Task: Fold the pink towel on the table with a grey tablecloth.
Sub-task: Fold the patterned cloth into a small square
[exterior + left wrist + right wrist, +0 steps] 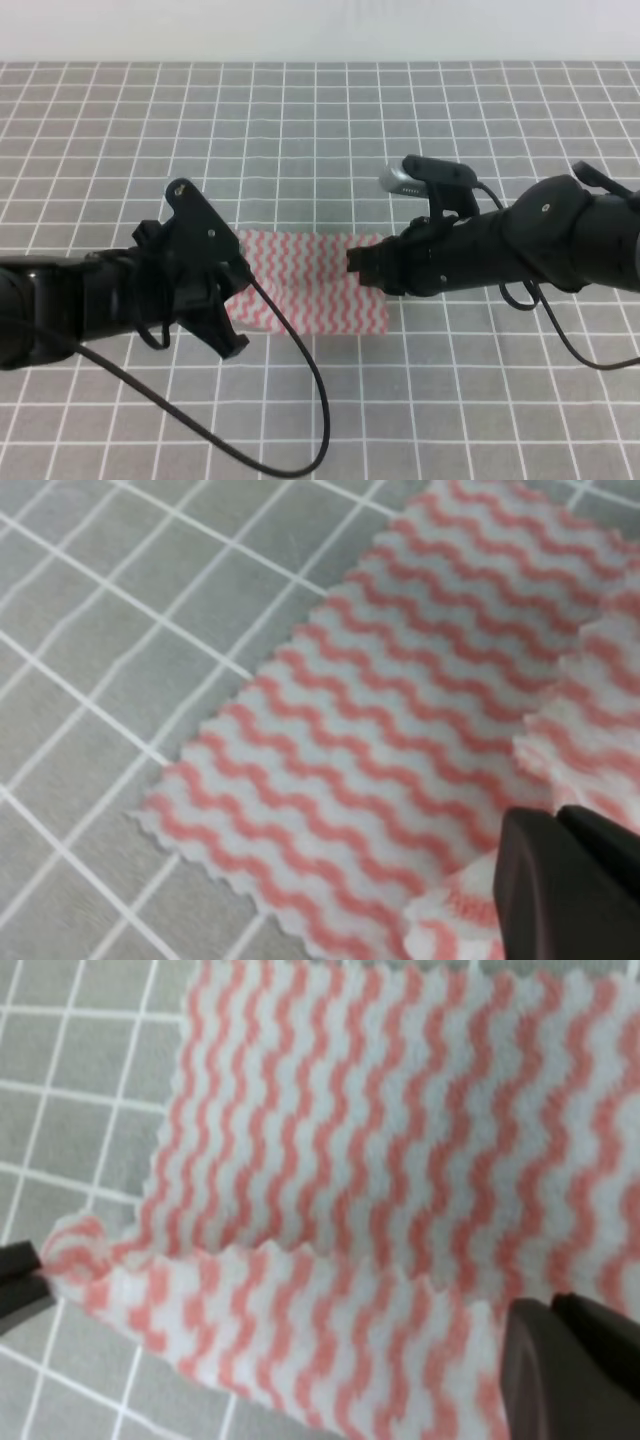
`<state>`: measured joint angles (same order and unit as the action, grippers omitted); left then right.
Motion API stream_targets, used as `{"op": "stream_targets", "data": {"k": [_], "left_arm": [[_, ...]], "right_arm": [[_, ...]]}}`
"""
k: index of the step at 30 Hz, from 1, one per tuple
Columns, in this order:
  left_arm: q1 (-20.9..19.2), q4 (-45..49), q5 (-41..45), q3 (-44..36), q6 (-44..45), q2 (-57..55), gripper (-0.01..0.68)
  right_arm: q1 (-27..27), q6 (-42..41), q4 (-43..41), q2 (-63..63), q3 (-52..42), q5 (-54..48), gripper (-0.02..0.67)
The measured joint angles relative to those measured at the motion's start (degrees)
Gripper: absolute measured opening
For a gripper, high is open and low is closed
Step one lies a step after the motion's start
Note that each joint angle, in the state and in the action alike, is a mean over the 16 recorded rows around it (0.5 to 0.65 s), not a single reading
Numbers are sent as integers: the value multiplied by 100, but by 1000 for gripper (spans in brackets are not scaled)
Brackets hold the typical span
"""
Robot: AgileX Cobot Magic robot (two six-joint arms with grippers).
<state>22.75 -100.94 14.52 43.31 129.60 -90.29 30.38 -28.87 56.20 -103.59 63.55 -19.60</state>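
The pink towel [312, 285], striped pink-red and white, lies mid-table on the grey tablecloth [300, 140]. My left gripper [240, 277] is at the towel's left edge and shut on a bunched corner [470, 910], beside its dark fingers [570, 880]. My right gripper [358, 263] is at the right edge, shut on the towel there. In the right wrist view the near edge of the towel [300, 1290] is raised and curled over the flat part [400, 1110]. A dark fingertip [15, 1275] pinches its left corner.
Grey gridded cloth [480, 400] stretches around the towel on all sides. A black cable [300, 400] loops from the left arm over the front of the table. Another cable [560, 345] hangs under the right arm.
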Motion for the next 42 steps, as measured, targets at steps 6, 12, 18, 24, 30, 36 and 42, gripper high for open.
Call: {"op": "stream_targets", "data": {"k": [6,12,18,24,30,36,42], "left_arm": [[0,9,-110,258,-57,-170,-3],[0,-23,-223,526,-75,-406,-3],[0,-45,-340,712,-56,-589,-2],[0,-55,-452,790,4,-653,-2],[1,-66,-557,811,72,-712,-2],[1,-66,-566,826,109,-775,-2],[0,-45,-521,831,115,-815,-2]], "right_arm": [[0,-4,48,0,79,164,-15],[0,-7,56,-21,104,342,-15],[-39,-7,80,-86,133,450,-15],[-122,-7,117,-208,242,434,-15],[-210,-8,145,-334,388,306,-15],[-235,-13,132,-403,481,68,-12],[-235,-15,73,-427,503,-280,25]]}}
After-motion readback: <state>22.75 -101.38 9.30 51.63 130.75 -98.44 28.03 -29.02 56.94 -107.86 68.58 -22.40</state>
